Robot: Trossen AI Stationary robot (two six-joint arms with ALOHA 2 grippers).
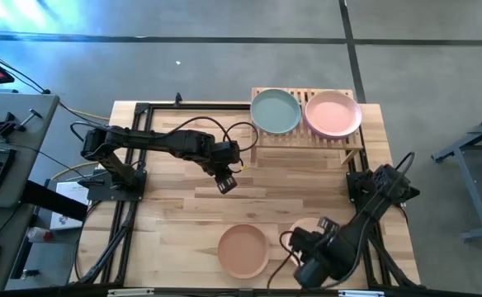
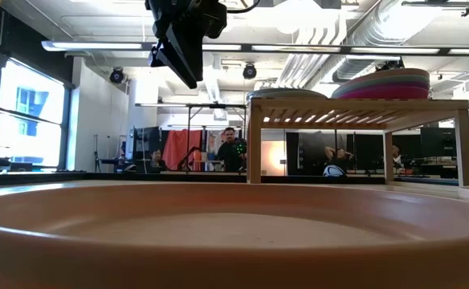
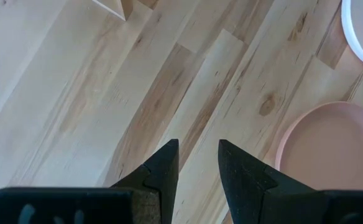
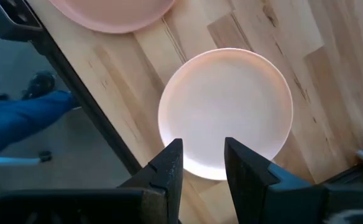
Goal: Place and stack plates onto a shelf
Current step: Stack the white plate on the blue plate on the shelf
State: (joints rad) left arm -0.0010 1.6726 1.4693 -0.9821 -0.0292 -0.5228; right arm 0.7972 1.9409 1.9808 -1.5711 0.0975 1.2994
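- Near table edge: terracotta plate and cream plate lying flat, not yet shelved.
- Right tool hovering over cream plate, fingers apart, empty.
- Mid-table: left tool raised, fingers apart, empty.
- Far side: shelf carrying two matte stacks, grey-teal plate and pale pink plate topmost.

Two arms, one gripper each: left gripper, right gripper, two fingers apiece. One slatted wooden shelf. On the shelf two plate piles: grey-teal plate tops one, pale pink plate tops the other; how many plates lie beneath either cannot be counted exactly. Two single plates on the worktop: terracotta plate, cream plate.
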